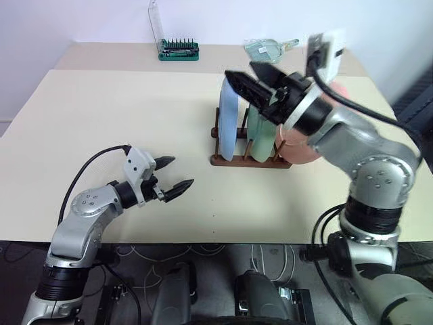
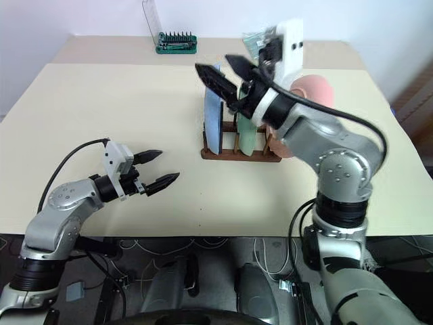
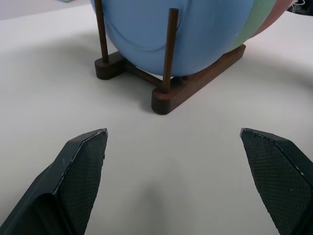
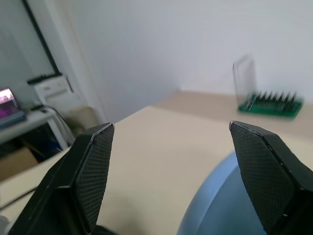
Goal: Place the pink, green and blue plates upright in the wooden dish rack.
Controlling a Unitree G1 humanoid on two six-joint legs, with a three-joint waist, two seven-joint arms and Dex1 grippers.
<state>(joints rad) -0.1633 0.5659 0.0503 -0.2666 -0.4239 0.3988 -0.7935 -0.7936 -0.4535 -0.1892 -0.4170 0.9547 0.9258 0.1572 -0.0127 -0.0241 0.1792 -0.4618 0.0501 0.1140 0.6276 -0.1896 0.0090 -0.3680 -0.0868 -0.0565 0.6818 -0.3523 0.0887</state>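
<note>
Beige table (image 1: pixel 122 122) carries the wooden dish rack (image 1: pixel 233 161), with the blue plate (image 1: pixel 228 122), green plate (image 1: pixel 258 139) and pink plate (image 2: pixel 312 91) upright inside. Right gripper (image 1: pixel 254 80) hovers above, jaws apart, empty; it should lift away without clipping rims. Left gripper (image 1: pixel 172 175) waits parted.

Head cameras look down over the table (image 1: pixel 135 122); both wrist cameras share the blue plate (image 3: pixel 195 34).
</note>
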